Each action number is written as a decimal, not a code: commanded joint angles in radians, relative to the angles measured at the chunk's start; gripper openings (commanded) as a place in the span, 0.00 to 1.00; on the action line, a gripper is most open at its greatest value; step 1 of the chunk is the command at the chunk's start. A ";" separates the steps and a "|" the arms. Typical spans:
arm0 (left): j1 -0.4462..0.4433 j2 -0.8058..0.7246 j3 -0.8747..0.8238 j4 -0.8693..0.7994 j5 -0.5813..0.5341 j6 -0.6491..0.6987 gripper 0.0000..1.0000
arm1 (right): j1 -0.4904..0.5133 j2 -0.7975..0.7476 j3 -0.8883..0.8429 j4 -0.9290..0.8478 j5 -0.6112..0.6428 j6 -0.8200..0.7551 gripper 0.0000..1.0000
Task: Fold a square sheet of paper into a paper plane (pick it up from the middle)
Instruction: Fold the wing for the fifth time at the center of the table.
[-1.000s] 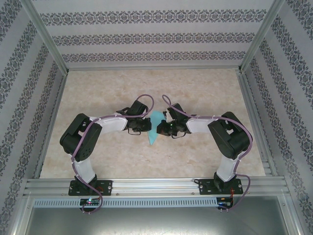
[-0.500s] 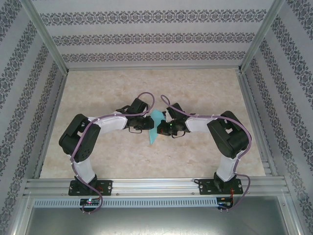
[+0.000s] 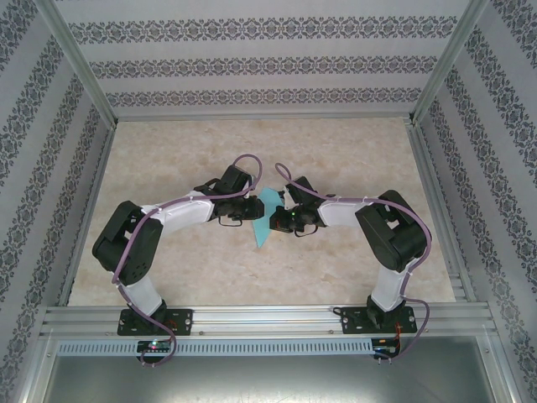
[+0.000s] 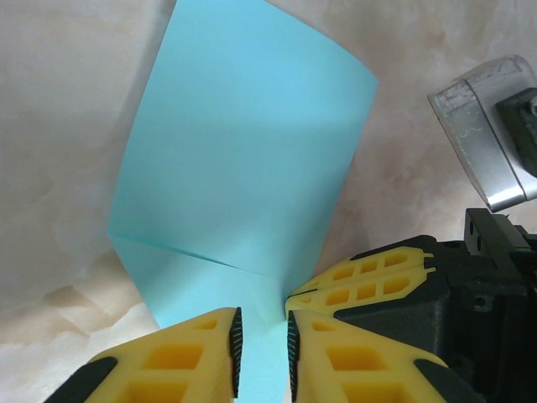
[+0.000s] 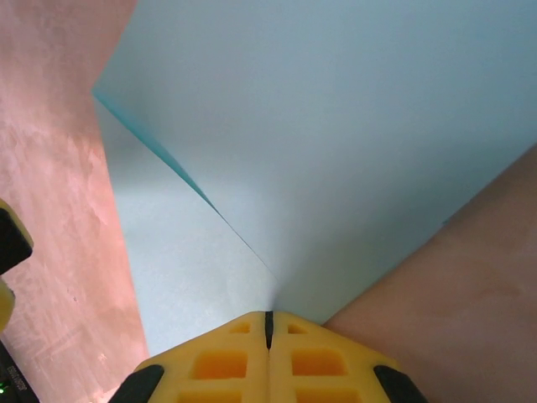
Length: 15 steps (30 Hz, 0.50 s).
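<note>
The sheet of paper (image 3: pixel 266 222) is blue-green. It sits between the two claws, over the middle of the pale, stone-look table (image 3: pixel 352 159). From above it looks like a narrow strip, with its pointed end toward the near edge of the table.

The right claw (image 3: pixel 279 220) (image 5: pixel 268 321) has its two yellow fingers pressed tight together, with no gap left. It is pinching the paper at its edge, right where a fold line (image 5: pixel 189 180) runs down to the fingertips. The fold splits the paper into a big part and a smaller part, and the two parts bend away from each other.

The left claw (image 3: pixel 251 212) (image 4: pixel 263 326) comes at the paper from the other side. Its yellow fingers (image 4: pixel 180 348) are a little way apart. A strip of the paper lies below the gap between the black pads, and the pads do not squeeze it. The tip of the right claw sits lower than the left claw's fingers, at the paper.

The paper lies nearly flat on the table below the left claw. A fold line (image 4: pixel 189 252) crosses it low down.
</note>
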<state>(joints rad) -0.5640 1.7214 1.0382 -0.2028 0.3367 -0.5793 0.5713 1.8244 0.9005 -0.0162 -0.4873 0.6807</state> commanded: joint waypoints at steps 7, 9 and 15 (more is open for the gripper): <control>-0.017 -0.013 -0.011 -0.075 -0.038 0.025 0.19 | -0.017 0.012 -0.003 -0.049 0.035 -0.020 0.05; -0.017 -0.016 -0.014 -0.092 -0.069 0.026 0.25 | -0.018 0.010 -0.003 -0.051 0.035 -0.019 0.05; -0.015 0.012 -0.028 -0.052 -0.076 -0.002 0.37 | -0.019 0.009 -0.005 -0.053 0.034 -0.023 0.05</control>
<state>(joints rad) -0.5697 1.7222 1.0248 -0.2554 0.2752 -0.5735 0.5644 1.8244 0.9005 -0.0185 -0.4881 0.6800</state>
